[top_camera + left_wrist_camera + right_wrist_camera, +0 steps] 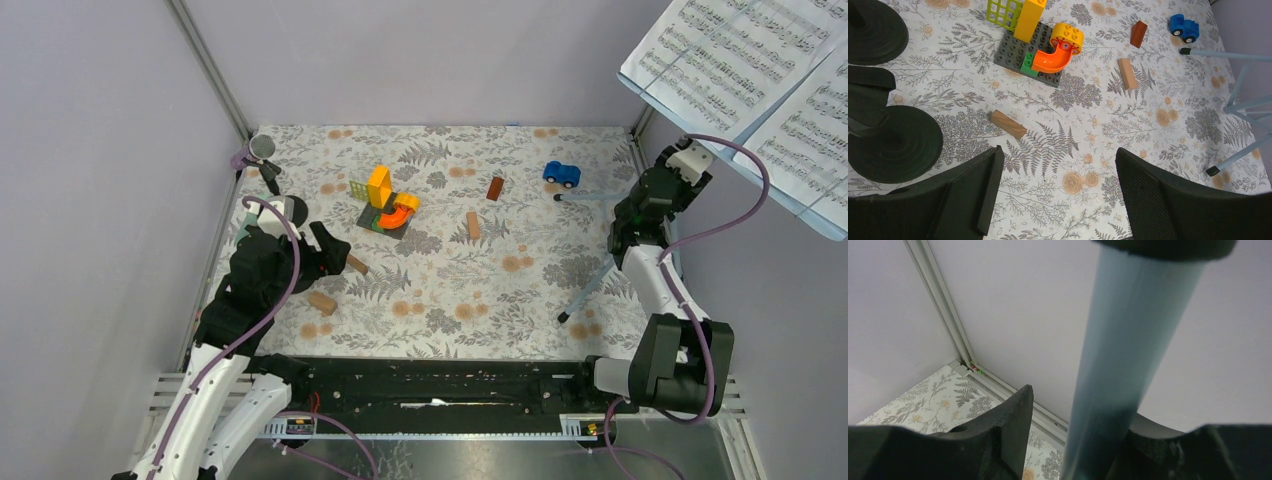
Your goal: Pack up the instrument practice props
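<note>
Several white pages of sheet music (745, 75) sit on the pale blue music stand (590, 285) at the right edge of the table, high up toward the overhead camera. Its thin legs are spread on the flowered cloth (440, 290). The right claw (1083, 410) is at the stand's upright pole (1123, 365), which runs straight up between its two fingers. A sliver of wall and cloth shows between one finger (1008, 435) and the pole, so the grip is narrow but not fully tight there. The other finger is dark behind the pole, and I cannot tell if it touches.

The pages carry printed staves of notes, too small to read.

Across the table at the far left corner, a purple microphone (258, 150) leans in its black holder. Just in front of the left arm are two black round bases (895, 142), one behind the other (873, 30). The left claw (1058, 165) hangs above the cloth beside the nearer base, fingers spread wide with nothing between them.

A brown wooden block (1008, 124) lies just beyond that claw. Farther out are a toy brick build (1040, 47) with a yellow post and orange chute, two more blocks (1127, 73) (1138, 34), and a small blue toy car (1184, 28) near one leg tip of the stand.
</note>
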Motion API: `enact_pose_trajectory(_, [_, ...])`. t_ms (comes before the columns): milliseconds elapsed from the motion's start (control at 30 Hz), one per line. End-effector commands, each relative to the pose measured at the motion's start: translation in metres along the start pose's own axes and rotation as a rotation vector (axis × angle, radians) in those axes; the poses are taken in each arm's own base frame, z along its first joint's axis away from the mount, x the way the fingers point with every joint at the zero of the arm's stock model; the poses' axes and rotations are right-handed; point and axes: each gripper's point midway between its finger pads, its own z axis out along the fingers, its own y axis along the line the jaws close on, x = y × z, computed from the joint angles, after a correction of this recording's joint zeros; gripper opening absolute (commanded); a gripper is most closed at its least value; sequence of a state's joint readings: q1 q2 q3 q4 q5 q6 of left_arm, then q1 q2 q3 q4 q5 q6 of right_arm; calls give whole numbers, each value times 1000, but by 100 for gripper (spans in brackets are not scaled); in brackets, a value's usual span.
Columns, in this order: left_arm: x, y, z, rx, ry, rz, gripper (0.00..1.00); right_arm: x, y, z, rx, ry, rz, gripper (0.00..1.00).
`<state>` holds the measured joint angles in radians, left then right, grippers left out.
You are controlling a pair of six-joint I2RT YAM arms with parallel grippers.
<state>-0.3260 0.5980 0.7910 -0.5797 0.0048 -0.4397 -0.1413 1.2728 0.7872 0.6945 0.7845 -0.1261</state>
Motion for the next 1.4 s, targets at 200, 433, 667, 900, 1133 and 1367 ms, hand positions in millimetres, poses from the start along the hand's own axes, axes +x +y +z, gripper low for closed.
enact_pose_trajectory(200, [-9, -7, 3, 40, -30, 18, 86, -37, 16, 22, -38, -74, 46, 32])
enact_pose_trajectory(433, [-9, -8, 3, 42, -33, 18, 86, -49, 15, 17, -60, -100, 62, 1])
enact_pose_trajectory(667, [-8, -8, 4, 43, -27, 18, 86, -110, 9, -5, -144, -212, 146, 0])
enact_pose_trajectory(900, [-8, -7, 4, 38, -27, 17, 88, -175, 14, -39, -292, -303, 229, 0])
enact_pose_trajectory(1133, [-9, -6, 3, 32, -36, 15, 89, -209, 42, -99, -514, -405, 297, 0])
enact_pose_trajectory(1367, [-12, -5, 1, 29, -51, 14, 89, -231, 64, -156, -796, -454, 440, 0])
